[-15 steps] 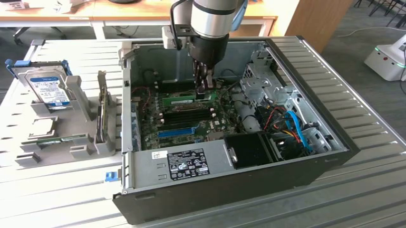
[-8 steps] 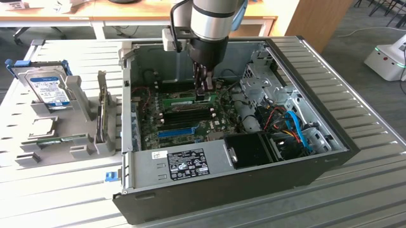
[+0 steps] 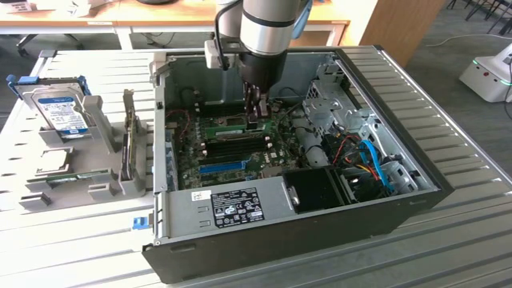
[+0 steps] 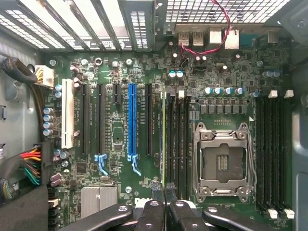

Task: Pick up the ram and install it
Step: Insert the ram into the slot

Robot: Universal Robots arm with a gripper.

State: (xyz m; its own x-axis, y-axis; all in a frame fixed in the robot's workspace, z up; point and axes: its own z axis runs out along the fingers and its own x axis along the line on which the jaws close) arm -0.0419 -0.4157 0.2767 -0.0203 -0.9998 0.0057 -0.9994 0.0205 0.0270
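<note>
The ram (image 4: 163,139) is a thin green stick seen edge-on, held by my gripper above the motherboard beside several black memory slots (image 4: 177,144). In the exterior view the ram (image 3: 225,128) is above the board inside the open computer case (image 3: 416,198). My gripper (image 3: 254,123) reaches down into the case at the end of the ram nearer the exterior view's right. Its fingertips (image 4: 165,191) are shut on that end of the stick.
A long blue slot (image 4: 132,120) and the empty processor socket (image 4: 222,161) flank the memory slots. Cables and a black fan (image 3: 316,189) crowd the case's right side. Left of the case, grey holders (image 3: 100,192) carry a hard drive (image 3: 60,111) and a green board (image 3: 68,177).
</note>
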